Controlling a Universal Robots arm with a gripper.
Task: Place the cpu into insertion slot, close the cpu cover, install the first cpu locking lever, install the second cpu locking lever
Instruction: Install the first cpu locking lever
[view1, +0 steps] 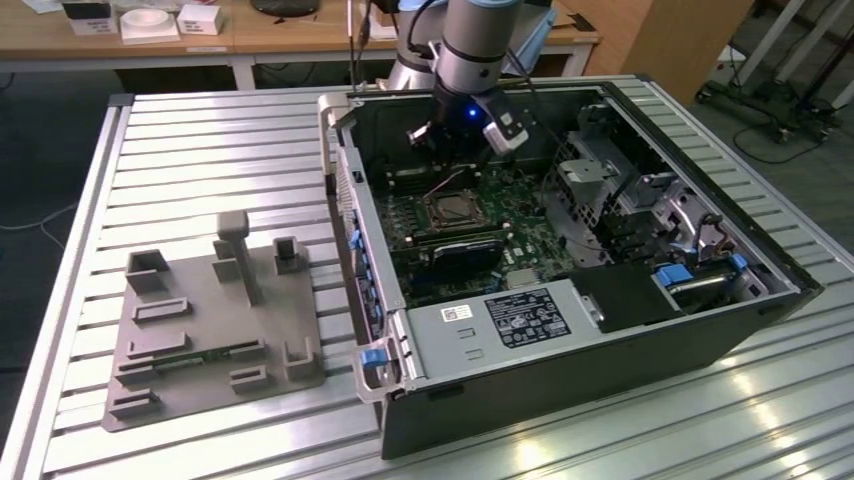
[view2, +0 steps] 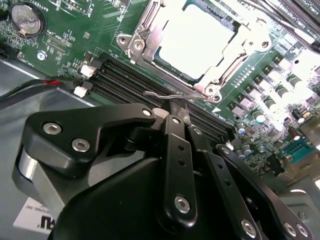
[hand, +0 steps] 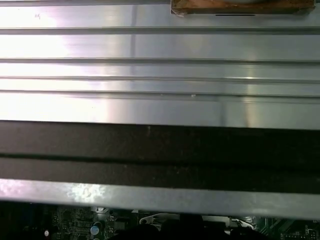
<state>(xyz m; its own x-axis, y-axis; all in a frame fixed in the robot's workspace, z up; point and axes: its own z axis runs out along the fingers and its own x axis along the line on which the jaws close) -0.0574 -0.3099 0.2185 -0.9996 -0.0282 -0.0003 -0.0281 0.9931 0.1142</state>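
Inside an open computer case (view1: 534, 400) on the slatted counter (view1: 200, 150), the clenched pincer (view2: 178, 107) sits right at a wire locking lever (view2: 162, 93) beside the insertion slot (view1: 458, 208), where the cpu (view2: 195, 37) lies under the lowered cpu cover (view2: 150, 27). The lever stage appears in hand, likely demanding a downward press and tuck under its catch; the power-supply label (view1: 527, 315) is unreadable.

place: robotics lab | evidence: slatted aluminium bench (view1: 200, 130), open computer case (view1: 601, 350), wooden desks (view1: 307, 35)
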